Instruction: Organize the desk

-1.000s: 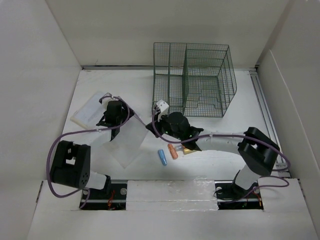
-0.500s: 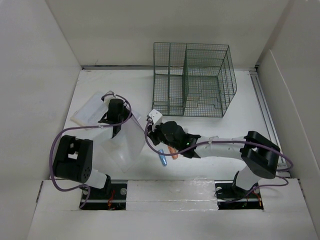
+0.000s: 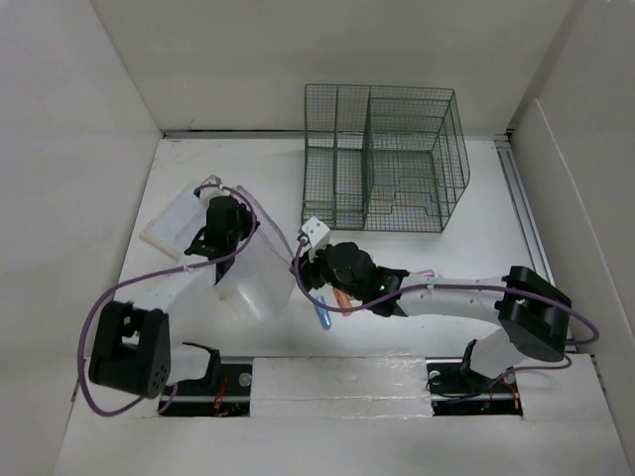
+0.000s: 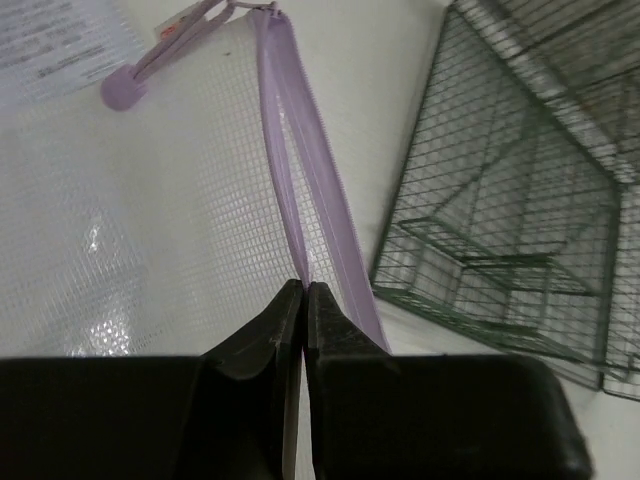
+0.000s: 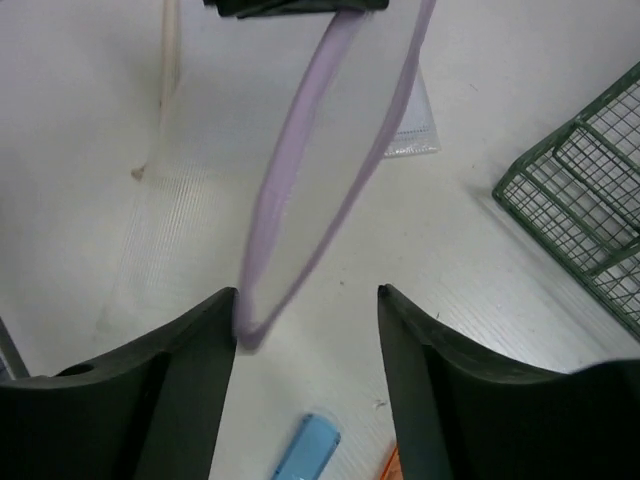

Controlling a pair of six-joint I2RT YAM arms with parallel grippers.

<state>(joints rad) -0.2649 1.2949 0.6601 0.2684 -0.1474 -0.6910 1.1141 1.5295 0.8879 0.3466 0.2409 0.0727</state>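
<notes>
L gripper, jaws tight on pouch

Left arm and right arm, both nearer than the wire basket: white tubular links, boxy black joint housings, looped purple cable. Fingers are matte black and wedge-shaped; a white block sits on the right wrist.

The white counter has a green wire basket standing at its far side, beyond the right fingers. A clear mesh pouch hangs over it, its purple edge pinched between the left fingers. A printed sheet lies ahead of them, to their left. A small blue pen-shaped thing lies below the gap between the right fingers, with an orange piece just beside it.
</notes>
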